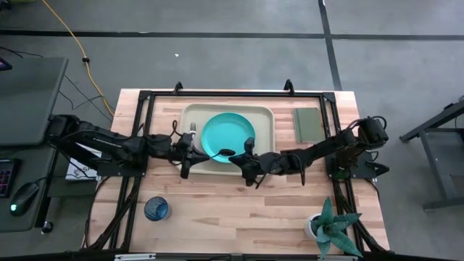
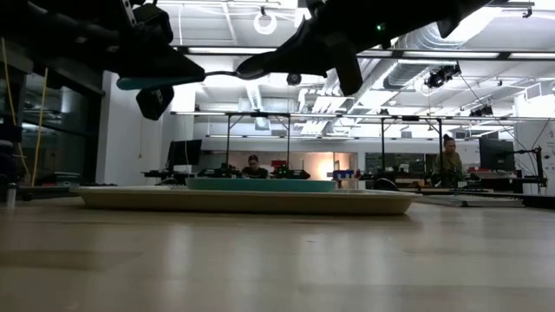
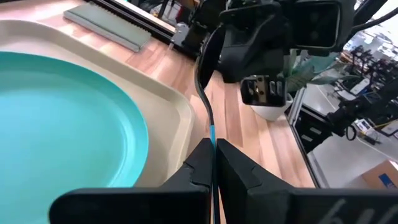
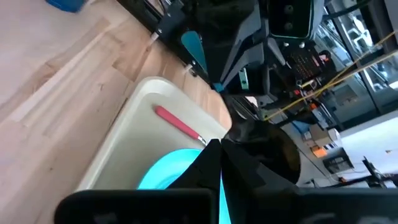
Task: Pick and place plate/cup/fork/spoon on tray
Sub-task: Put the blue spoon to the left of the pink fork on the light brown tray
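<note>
Your left pincer (image 1: 194,150) pinches the spoon (image 1: 222,152) by its handle above the tray (image 1: 267,116), beside the plate (image 1: 228,135). Your right pincer (image 1: 243,158) is shut and empty beside the bowl end; the cup (image 1: 156,209) waits on the desk (image 1: 239,210).

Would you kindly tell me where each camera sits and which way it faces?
High: above the table, facing straight down; both arms, left gripper, right gripper over the tray.
Low: at tabletop height, facing level across the tray; arms overhead.
Left wrist: on the left arm, facing the plate and right arm; own fingers shut on the spoon.
Right wrist: on the right arm, facing the fork and left arm; own fingers show.
Both wrist views share the plate.
</note>
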Robot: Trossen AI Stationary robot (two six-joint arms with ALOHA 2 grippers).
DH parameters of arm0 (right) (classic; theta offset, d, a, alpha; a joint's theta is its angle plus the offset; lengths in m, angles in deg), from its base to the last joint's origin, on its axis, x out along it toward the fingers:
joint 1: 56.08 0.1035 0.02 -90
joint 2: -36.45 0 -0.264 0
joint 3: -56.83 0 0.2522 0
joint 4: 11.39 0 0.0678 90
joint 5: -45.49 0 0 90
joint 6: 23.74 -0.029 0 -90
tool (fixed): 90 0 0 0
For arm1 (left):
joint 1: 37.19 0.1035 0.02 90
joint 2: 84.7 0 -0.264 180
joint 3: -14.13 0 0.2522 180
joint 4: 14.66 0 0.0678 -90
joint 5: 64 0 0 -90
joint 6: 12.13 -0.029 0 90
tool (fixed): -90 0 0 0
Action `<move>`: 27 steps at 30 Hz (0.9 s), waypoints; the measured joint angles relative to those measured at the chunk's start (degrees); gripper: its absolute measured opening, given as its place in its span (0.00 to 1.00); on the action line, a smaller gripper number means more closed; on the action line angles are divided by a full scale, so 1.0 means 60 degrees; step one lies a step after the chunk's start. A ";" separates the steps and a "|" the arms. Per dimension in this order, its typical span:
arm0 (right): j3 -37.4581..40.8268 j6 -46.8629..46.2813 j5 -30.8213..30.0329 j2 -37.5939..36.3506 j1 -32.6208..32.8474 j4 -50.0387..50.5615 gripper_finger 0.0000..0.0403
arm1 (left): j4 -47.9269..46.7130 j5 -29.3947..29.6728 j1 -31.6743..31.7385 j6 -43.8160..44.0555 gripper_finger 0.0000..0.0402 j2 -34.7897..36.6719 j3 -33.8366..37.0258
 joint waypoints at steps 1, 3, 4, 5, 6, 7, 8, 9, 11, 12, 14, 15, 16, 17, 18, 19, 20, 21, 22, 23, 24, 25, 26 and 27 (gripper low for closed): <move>0.0000 0.0012 -0.0149 0.0000 -0.0004 0.0008 0.00 | -0.0002 -0.0050 -0.0002 -0.0030 0.00 -0.0065 -0.0047; 0.0000 0.0047 -0.0342 0.0000 -0.0033 0.0009 0.00 | -0.0001 -0.0219 0.0000 -0.0072 0.00 -0.0207 -0.0154; 0.0000 0.0043 -0.0361 0.0000 -0.0056 0.0000 0.00 | -0.0001 -0.0282 0.0000 -0.0092 0.00 -0.0275 -0.0220; 0.0000 0.0037 -0.0390 0.0000 -0.0066 -0.0038 0.00 | 0.0000 -0.0325 0.0003 -0.0094 0.00 -0.0345 -0.0270; 0.0000 0.0037 -0.0403 0.0000 -0.0073 -0.0096 0.00 | 0.0005 -0.0345 0.0004 -0.0098 0.00 -0.0431 -0.0323; 0.0000 0.0045 -0.0403 0.0000 -0.0069 -0.0138 0.00 | 0.0007 -0.0376 0.0003 -0.0108 0.00 -0.0520 -0.0355; 0.0000 0.0080 -0.0404 0.0000 -0.0069 -0.0167 0.00 | 0.0007 -0.0404 0.0000 -0.0135 0.00 -0.0617 -0.0377; 0.0000 0.0130 -0.0407 0.0000 -0.0073 -0.0210 0.00 | 0.0004 -0.0436 0.0000 -0.0174 0.00 -0.0702 -0.0388; 0.0000 0.0228 -0.0418 0.0000 -0.0080 -0.0427 0.00 | 0.0010 -0.0503 0.0000 -0.0228 0.00 -0.0842 -0.0398; 0.0000 0.0241 -0.0421 0.0000 -0.0080 -0.0559 0.00 | 0.0026 -0.0542 -0.0003 -0.0228 0.00 -0.0915 -0.0406; 0.0000 0.0249 -0.0428 0.0000 -0.0080 -0.0720 0.00 | -0.0004 -0.0577 -0.0007 -0.0230 0.00 -0.1001 -0.0406; 0.0000 0.0253 -0.0442 0.0000 -0.0080 -0.0806 0.00 | 0.0014 -0.0575 -0.0007 -0.0236 0.00 -0.1023 -0.0406; 0.0000 0.0294 -0.0454 0.0000 -0.0080 -0.0913 0.00 | 0.0037 -0.0572 -0.0007 -0.0236 0.00 -0.1048 -0.0406; 0.0000 0.0389 -0.0458 0.0000 -0.0078 -0.1031 0.00 | 0.0015 -0.0571 -0.0004 -0.0239 0.00 -0.1058 -0.0406; 0.0000 0.0490 -0.0454 0.0000 -0.0042 -0.1177 0.00 | -0.0002 -0.0575 -0.0004 -0.0245 0.00 -0.1058 -0.0406; 0.0000 0.0555 -0.0459 0.0000 -0.0003 -0.1331 0.00 | 0.0029 -0.0573 -0.0003 -0.0288 0.00 -0.1057 -0.0406; 0.0000 0.0647 -0.0477 0.0000 0.0039 -0.1499 0.00 | 0.0040 -0.0571 0.0008 -0.0371 0.00 -0.1036 -0.0406; 0.0000 0.0667 -0.0483 0.0000 0.0106 -0.1671 0.00 | 0.0037 -0.0559 0.0049 -0.0484 0.00 -0.1006 -0.0406; 0.0000 0.0658 -0.0491 -0.0019 0.0180 -0.1785 0.00 | 0.0051 -0.0509 0.0095 -0.0575 0.00 -0.0963 -0.0406; 0.0000 0.0621 -0.0521 -0.0077 0.0252 -0.1782 0.00 | 0.0044 -0.0425 0.0159 -0.0657 0.00 -0.0863 -0.0406; 0.0000 0.0500 -0.0544 -0.0170 0.0312 -0.1732 0.00 | 0.0063 -0.0339 0.0232 -0.0747 0.00 -0.0765 -0.0406; 0.0000 0.0413 -0.0554 -0.0307 0.0374 -0.1562 0.00 | 0.0054 -0.0262 0.0275 -0.0822 0.00 -0.0654 -0.0406; 0.0000 0.0261 -0.0557 -0.0497 0.0441 -0.1263 0.00 | -0.0059 -0.0206 0.0321 -0.0887 0.00 -0.0541 -0.0406; 0.0000 0.0093 -0.0563 -0.0703 0.0501 -0.0871 0.00 | -0.0159 -0.0183 0.0339 -0.0917 0.00 -0.0436 -0.0406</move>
